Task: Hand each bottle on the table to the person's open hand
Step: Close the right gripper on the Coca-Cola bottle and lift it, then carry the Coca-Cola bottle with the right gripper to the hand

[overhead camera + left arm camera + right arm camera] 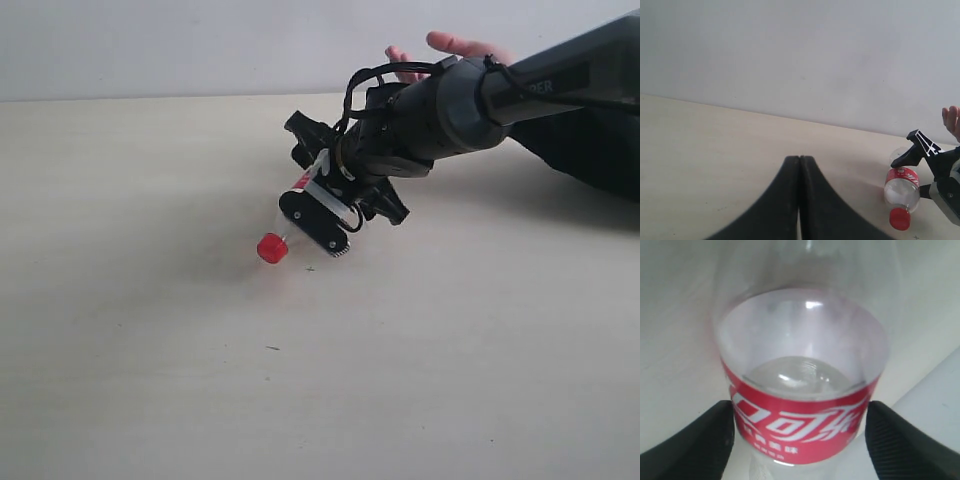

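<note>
My right gripper [310,182] is shut on the clear bottle with the red label [303,181], tilted with its red cap [272,247] pointing down just above the table [150,350]. In the right wrist view both black fingers [695,440] press the sides of the label [800,425]. The person's open hand [460,45], joined to a black sleeve [590,140], shows behind the right arm. My left gripper [800,161] is shut with nothing in it; its view shows the same bottle [901,187] off to one side. The other bottles are out of view.
The right arm [520,90] stretches in from the upper right and covers part of the hand. A pale wall [200,45] runs behind the table's far edge.
</note>
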Robot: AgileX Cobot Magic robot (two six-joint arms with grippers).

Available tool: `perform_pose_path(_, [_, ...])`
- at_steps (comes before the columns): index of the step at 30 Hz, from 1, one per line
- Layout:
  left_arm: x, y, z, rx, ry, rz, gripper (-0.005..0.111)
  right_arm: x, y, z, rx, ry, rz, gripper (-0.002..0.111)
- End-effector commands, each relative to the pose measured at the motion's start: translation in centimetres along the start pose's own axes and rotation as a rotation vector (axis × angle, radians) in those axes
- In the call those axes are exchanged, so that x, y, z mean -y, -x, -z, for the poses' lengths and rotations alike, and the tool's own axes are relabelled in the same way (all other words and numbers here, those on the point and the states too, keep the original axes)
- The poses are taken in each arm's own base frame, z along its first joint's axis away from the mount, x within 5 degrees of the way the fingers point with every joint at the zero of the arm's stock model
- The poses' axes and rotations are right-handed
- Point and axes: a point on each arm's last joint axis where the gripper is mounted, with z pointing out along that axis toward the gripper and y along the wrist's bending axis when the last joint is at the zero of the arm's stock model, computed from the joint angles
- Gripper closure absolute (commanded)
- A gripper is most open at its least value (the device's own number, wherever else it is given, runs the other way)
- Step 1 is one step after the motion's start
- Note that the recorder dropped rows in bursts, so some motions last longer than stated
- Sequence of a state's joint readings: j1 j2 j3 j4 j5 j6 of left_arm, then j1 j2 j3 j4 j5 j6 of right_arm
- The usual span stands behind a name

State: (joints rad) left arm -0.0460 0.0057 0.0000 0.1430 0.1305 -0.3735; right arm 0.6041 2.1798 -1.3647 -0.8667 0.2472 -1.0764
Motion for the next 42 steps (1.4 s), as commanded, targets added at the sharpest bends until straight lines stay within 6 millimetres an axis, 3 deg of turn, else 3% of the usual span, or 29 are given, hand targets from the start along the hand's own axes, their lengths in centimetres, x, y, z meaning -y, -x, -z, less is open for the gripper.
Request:
perform_pose_path(1, [0.0,0.1,0.0,0.009,-0.006,-0.004,0.107,0.0,0.1,-0.4,0.005,-0.005,0.002,0.039])
perform_pose_path(10, [0.0,0.1,0.0,0.009,-0.006,-0.004,0.107,-0.3,0.3,-0.8,0.009,0.006,0.006,0.041])
perform_pose_path(12, [0.0,0.1,0.0,0.009,-0.006,-0.004,0.107,-0.3,0.3,-0.8,0.009,0.006,0.006,0.05])
perform_pose_path(18, [0.0,0.1,0.0,0.009,-0.006,-0.004,0.107,-0.3,0.3,-0.8,0.008,0.008,0.004,0.092])
perform_pose_path(21, [0.0,0.1,0.0,0.009,-0.006,-0.004,0.107,-0.3,0.3,-0.8,0.008,0.008,0.004,0.102])
perform_pose_path(27, [0.0,0.1,0.0,0.009,-0.006,-0.004,0.107,0.1,0.1,-0.3,0.003,-0.007,0.002,0.103])
perform_pose_path(32, [0.0,0.1,0.0,0.009,-0.006,-0.004,0.107,1.3,-0.7,1.5,-0.014,-0.053,-0.022,0.103])
perform_pose_path(42, [0.0,0.1,0.0,0.009,-0.006,-0.004,0.107,3.5,-2.0,5.2,-0.038,-0.133,-0.234,0.108])
